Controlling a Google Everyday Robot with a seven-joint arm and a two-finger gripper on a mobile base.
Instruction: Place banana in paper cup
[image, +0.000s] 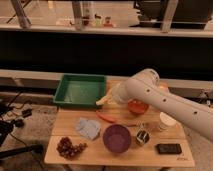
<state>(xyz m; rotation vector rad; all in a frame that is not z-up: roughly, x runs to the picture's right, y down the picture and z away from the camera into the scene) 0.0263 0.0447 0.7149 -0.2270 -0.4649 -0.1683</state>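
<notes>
The pale yellow fingers of my gripper stick out to the lower left. The gripper is shut and empty above the back of the table, beside the right edge of the green tray. The white arm reaches in from the right and hides most of the gripper. The paper cup stands upright on the right side of the table, just below the forearm and well to the right of the gripper. It is partly covered by the arm.
A green tray sits at the back left. An orange bowl is under the arm. An orange-red carrot piece, a grey cloth, a purple bowl, a metal cup, grapes and a black object lie on the wooden table.
</notes>
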